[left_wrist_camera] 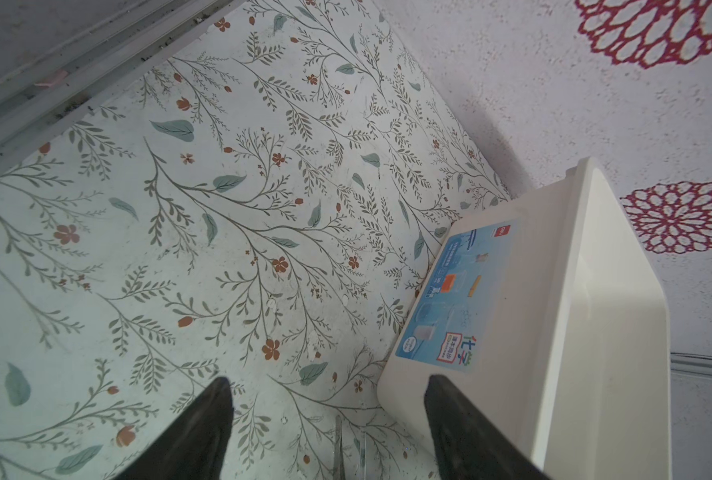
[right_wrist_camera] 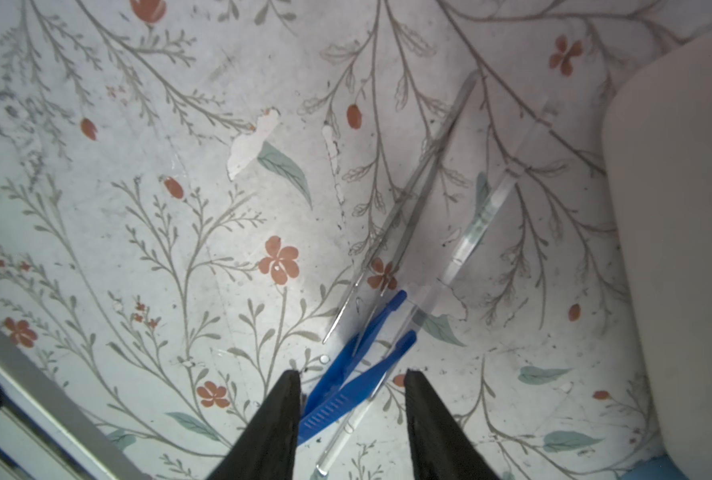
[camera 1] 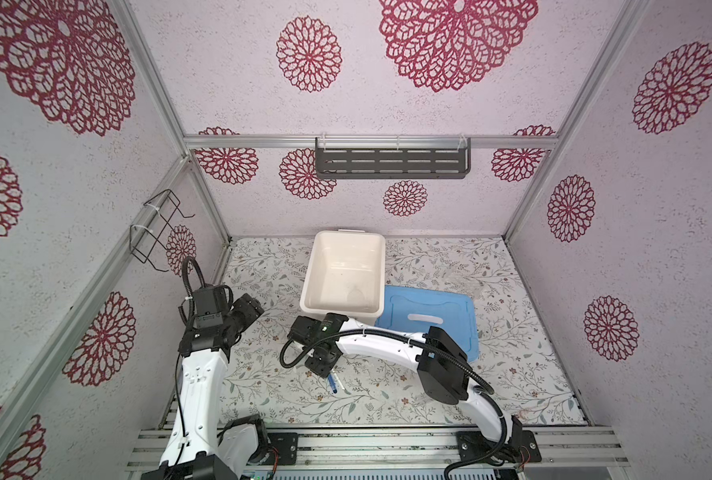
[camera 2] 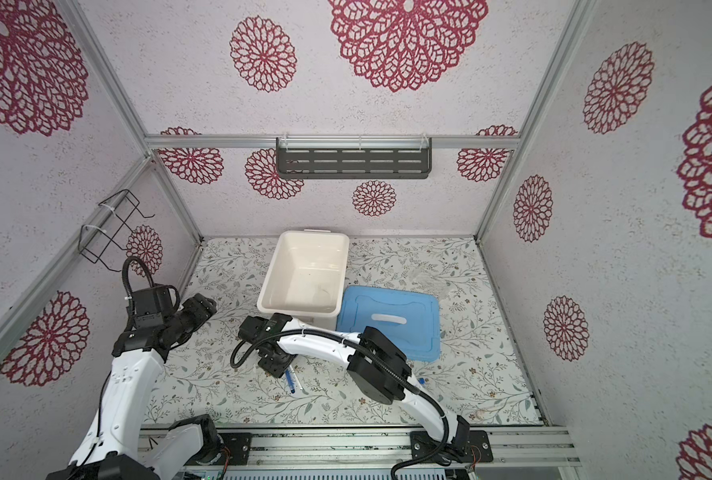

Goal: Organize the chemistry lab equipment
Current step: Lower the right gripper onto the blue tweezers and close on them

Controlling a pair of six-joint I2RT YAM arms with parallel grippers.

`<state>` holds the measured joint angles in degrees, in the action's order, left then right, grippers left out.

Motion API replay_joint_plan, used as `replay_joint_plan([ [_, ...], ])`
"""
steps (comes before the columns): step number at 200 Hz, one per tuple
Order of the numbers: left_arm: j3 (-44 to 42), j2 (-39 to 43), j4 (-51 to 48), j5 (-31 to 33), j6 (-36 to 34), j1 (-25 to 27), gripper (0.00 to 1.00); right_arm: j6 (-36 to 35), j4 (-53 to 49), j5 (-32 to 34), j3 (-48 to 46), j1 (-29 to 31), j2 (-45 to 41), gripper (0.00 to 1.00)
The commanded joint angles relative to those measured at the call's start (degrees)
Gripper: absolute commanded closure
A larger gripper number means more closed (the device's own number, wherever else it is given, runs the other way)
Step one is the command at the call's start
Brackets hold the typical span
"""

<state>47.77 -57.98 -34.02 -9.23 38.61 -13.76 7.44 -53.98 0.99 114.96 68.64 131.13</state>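
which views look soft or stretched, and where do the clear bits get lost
Both top views: wide-angle stretch toward the corners, even light, blue tweezers tiny. Right wrist view: clear rods nearly vanish against the floral mat; white bin close and out of focus. Left wrist view: sharpest, bin label legible.

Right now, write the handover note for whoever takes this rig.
Left gripper: open, empty, near the white bin.
Right gripper: open, jaws astride the blue tweezers on the table, not gripped.
Clear marked stick lies beside the tweezers; blue lid is off, by the bin.
Done: nothing clearly in the bin. Left: grip tweezers, probably bin everything.
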Motion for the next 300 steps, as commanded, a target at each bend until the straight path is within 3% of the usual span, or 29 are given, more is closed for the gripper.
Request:
replay_joint_plan([
  [1, -0.92, -0.03, 1.77, -0.89, -0.75, -0.58, 0.24, 0.38, -1.05, -1.92, 1.67, -0.72, -0.12, 0.62],
  [88, -2.13, -0.45, 3.0, -3.31, -1.52, -0.94, 0.23, 0.98, 0.29, -1.06, 1.05, -1.32, 1.23, 0.63],
  [125, -2.58, -0.69, 3.26, -3.67, -1.29, -1.01, 0.23, 0.82, 1.94, -2.03, 0.35, -1.41, 1.72, 0.71],
  [192, -2.69, -1.63, 3.36, -4.44, -1.21, -1.01, 0.23, 1.21, 2.2, -1.6, -0.79, -1.45, 0.8, 0.75],
  [212, -2.64, -1.94, 3.26, -4.63, -1.24, -1.05, 0.23, 1.35, 2.47, -1.68, -1.29, -1.47, 0.48, 0.66],
  [259, -2.86, -1.88, 3.08, -4.89, -1.07, -1.16, 0.23, 1.82, 1.94, -2.57, -0.78, -1.41, 0.7, 0.64],
  [300, -3.03, -2.0, 3.43, -5.09, -0.87, -1.23, 0.23, 3.91, 0.32, -2.74, -3.48, -0.97, -3.08, 0.56],
])
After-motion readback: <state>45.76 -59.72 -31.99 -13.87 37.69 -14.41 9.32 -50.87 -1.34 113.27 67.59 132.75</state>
